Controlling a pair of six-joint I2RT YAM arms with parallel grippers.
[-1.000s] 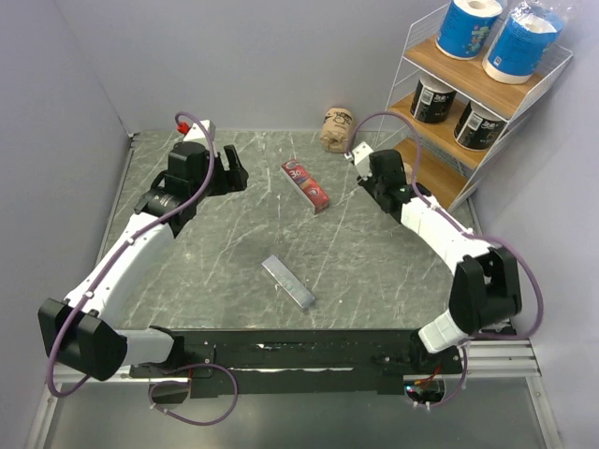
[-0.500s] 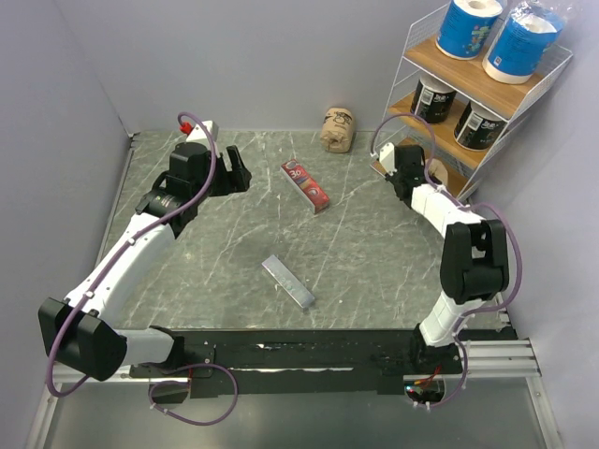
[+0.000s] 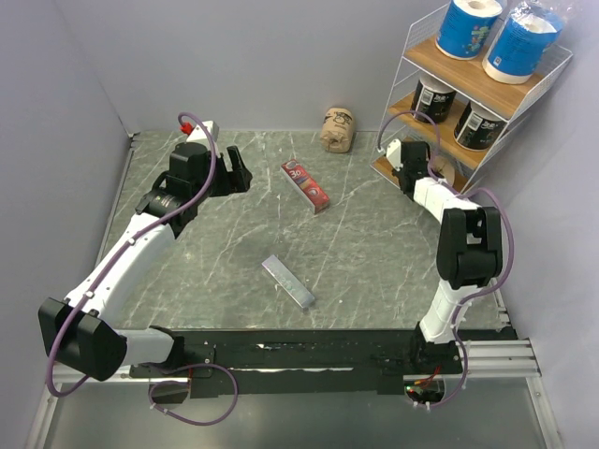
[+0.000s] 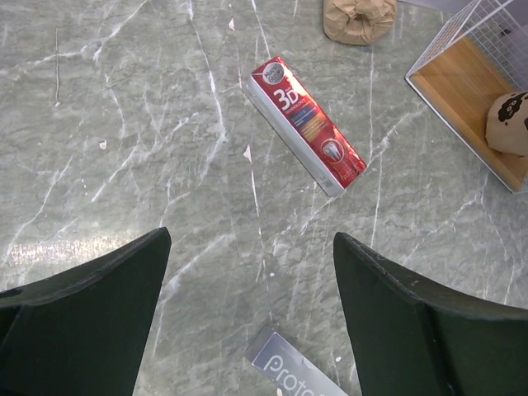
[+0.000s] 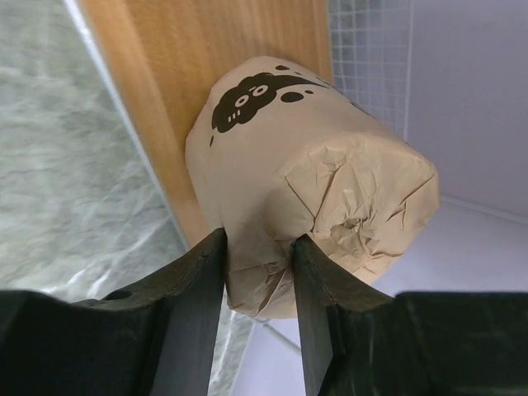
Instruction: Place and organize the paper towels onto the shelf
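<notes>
Seen from overhead, the right arm [image 3: 440, 201] had swung within the last second from above the worktop [image 3: 225, 253] across to the lowest tier of the shelf [image 3: 459, 70]. It brought a tan roll [image 3: 439, 172] onto that tier, though the grip itself could not be made out from there. The left arm [image 3: 131, 253] had not shifted, and its left fingers [image 3: 240, 176] were spread above the far left of the worktop. Two blue rolls [image 3: 471, 26] stood on the top tier and two black rolls [image 3: 432, 98] on the middle one. A second tan roll [image 3: 338, 129] lay by the back wall, near the red packet [image 3: 306, 184] and far from the grey bar [image 3: 288, 282].

In the left wrist view, the left fingers [image 4: 91, 313] stood wide apart over bare marble, holding and touching nothing. The red packet [image 4: 305, 124] lay ahead of them, and the shelf [image 4: 462, 91] was at the right edge.

In the right wrist view, the right fingers [image 5: 194, 289] were pinched on the crumpled end of the tan roll [image 5: 305, 173]. The roll lay against the wooden tier [image 5: 198, 49].
</notes>
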